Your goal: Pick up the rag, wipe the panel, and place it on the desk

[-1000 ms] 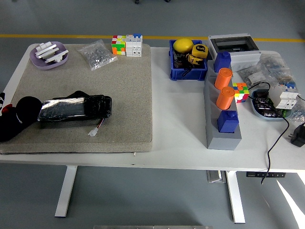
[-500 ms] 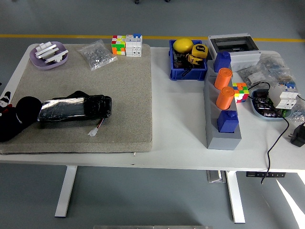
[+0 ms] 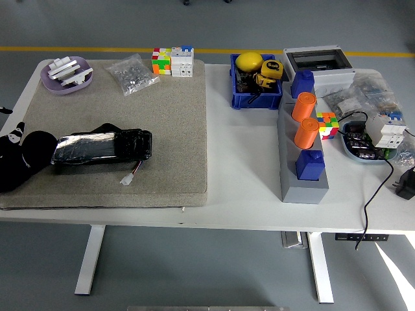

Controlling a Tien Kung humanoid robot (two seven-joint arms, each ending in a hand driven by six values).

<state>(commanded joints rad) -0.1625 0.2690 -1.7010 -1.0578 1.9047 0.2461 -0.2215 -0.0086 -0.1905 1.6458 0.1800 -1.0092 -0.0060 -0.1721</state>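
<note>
White bench (image 3: 246,188) carries a big grey mat (image 3: 130,129) on its left half. The black panel (image 3: 100,148) lies on the mat's near left. Left robot hand (image 3: 11,162) is just left of it; can't tell its grip, and no clear rag.

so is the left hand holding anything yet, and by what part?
Cannot tell. The left hand is at the mat's left edge beside the black wrapped panel; black on black hides any grip. Right hand is out of view.
</note>
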